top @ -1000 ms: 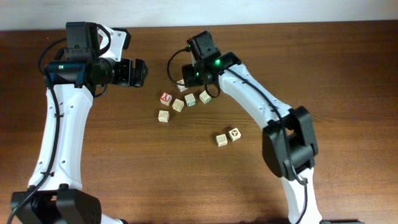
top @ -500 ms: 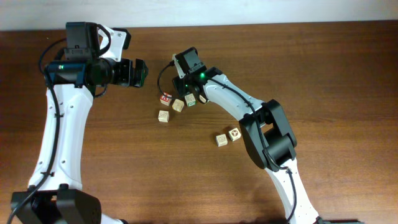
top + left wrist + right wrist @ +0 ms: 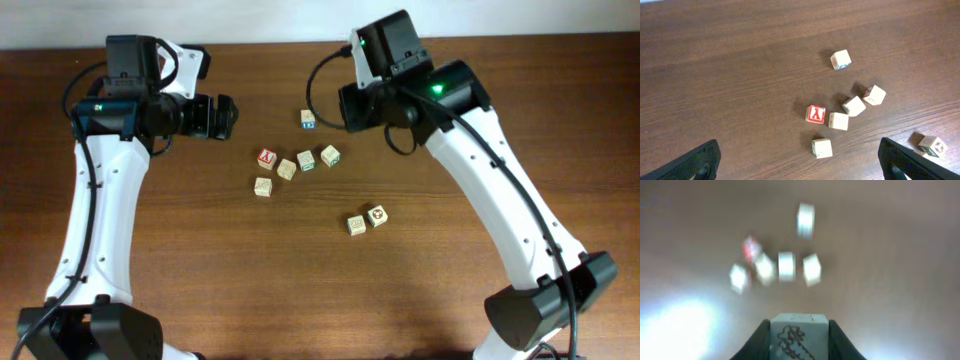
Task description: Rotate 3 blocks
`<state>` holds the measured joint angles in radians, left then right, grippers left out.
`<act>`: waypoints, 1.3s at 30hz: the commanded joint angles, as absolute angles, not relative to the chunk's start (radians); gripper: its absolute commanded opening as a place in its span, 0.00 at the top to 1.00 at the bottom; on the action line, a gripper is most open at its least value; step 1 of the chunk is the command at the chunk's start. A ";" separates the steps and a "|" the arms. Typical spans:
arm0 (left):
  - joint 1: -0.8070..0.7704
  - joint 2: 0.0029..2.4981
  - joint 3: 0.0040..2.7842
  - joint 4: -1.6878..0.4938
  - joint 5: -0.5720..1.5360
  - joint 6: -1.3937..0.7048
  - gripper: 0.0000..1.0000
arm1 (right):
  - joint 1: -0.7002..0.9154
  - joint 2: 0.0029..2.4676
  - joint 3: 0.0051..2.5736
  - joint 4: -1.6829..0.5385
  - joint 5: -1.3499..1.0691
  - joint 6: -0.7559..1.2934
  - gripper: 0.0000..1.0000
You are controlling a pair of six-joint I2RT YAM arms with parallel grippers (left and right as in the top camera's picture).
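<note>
My right gripper [image 3: 799,326] is shut on a pale wooden block [image 3: 799,339] with a dark brown scribbled mark on the face towards the camera. It hangs high above the table, and the right wrist view is blurred. Below it lies a cluster of small cubes: a red-faced cube [image 3: 266,158], three pale blocks in a row [image 3: 306,161] and one more [image 3: 263,186]. A blue-marked cube [image 3: 308,119] lies apart behind them. My left gripper [image 3: 802,165] stands wide open and empty above the near side of the cluster, left of it in the overhead view [image 3: 225,117].
Two more pale cubes [image 3: 366,220] lie side by side to the front right of the cluster. The dark wooden table [image 3: 200,260] runs back to a pale wall. Both white arms stand over the table's sides.
My right gripper has closed on the block and risen up and right from the cluster. The blue-marked cube now shows behind the cluster. The left arm has not moved.
</note>
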<state>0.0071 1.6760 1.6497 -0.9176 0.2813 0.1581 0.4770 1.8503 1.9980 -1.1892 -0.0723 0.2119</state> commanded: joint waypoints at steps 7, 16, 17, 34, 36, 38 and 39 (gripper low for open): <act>0.009 1.674 1.669 -0.915 0.292 0.174 0.01 | 0.690 1.921 1.383 -0.878 -0.126 0.482 0.78; 0.009 1.674 1.669 -0.915 0.292 0.174 0.01 | 0.687 1.949 1.316 -0.747 -0.041 0.586 0.77; 0.009 1.674 1.669 -0.915 0.292 0.174 0.01 | 0.687 1.949 1.316 -0.747 -0.041 0.586 0.66; 0.009 1.674 1.669 -0.915 0.292 0.174 0.01 | 0.809 1.996 1.494 -0.814 -0.120 0.468 0.73; 0.009 1.674 1.669 -0.915 0.292 0.174 0.01 | 0.825 2.050 1.493 -0.805 -0.120 0.476 0.76; 0.009 1.674 1.669 -0.914 0.292 0.174 0.01 | 0.801 2.083 1.493 -0.831 -0.120 0.525 0.76; 0.009 1.674 1.669 -0.915 0.292 0.174 0.01 | 0.776 2.083 1.493 -0.842 -0.107 0.537 0.79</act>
